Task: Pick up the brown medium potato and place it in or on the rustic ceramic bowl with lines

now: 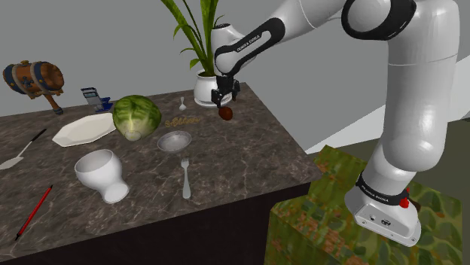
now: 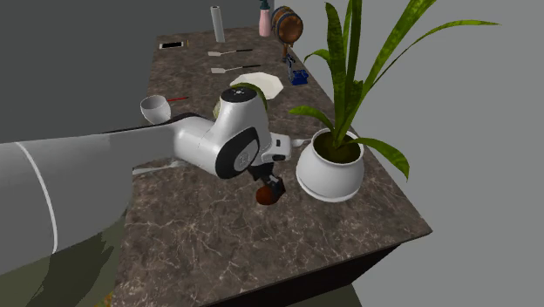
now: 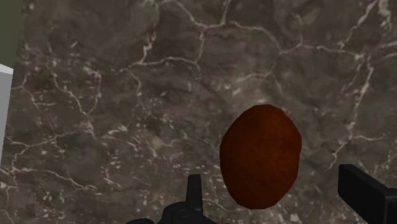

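White lettering runs along the dark band (image 1: 253, 43) on the forearm of the arm (image 1: 316, 19), above the far right corner of the table (image 1: 248, 162). It is too small to read with certainty. A second short line of white letters sits on the dark ring (image 1: 379, 194) at the arm's foot, on the stand (image 1: 316, 226), and is equally unreadable. No other writing can be read.

This looks like a home kitchen. A long dark marble counter (image 1: 248, 162) carries tableware and food: a white plate (image 1: 83, 129), a fork (image 1: 185, 179), a footed white bowl (image 1: 102, 173), a cabbage (image 1: 136, 117) and a potato (image 1: 224, 114). A potted plant (image 1: 205, 89) and a wooden mallet (image 1: 34, 77) stand alongside.
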Robot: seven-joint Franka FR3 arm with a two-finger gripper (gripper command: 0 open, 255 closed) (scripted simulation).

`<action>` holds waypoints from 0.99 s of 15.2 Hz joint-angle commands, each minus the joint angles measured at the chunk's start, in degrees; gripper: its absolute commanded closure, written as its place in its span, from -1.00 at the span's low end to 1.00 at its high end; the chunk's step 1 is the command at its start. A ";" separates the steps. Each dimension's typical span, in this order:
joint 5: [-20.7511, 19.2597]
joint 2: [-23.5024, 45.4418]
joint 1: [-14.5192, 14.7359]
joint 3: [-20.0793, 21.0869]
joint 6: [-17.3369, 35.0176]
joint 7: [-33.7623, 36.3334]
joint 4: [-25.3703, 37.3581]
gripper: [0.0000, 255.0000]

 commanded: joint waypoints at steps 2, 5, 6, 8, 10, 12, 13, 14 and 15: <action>-0.41 4.37 0.23 -0.12 0.57 0.28 3.65 -1.00; -0.60 5.63 0.16 -0.24 2.33 0.40 3.16 -1.00; -0.66 6.07 0.13 -0.28 2.90 0.44 3.02 -1.00; -0.78 6.97 0.09 -0.37 4.04 0.51 2.79 -1.00; -0.82 7.23 0.08 -0.39 4.36 0.54 2.72 -1.00; -0.82 7.23 0.08 -0.39 4.36 0.54 2.73 -1.00; -0.82 7.23 0.08 -0.39 4.36 0.54 2.73 -1.00; -0.82 7.23 0.08 -0.39 4.36 0.54 2.73 -1.00; -0.82 7.23 0.08 -0.39 4.36 0.54 2.73 -1.00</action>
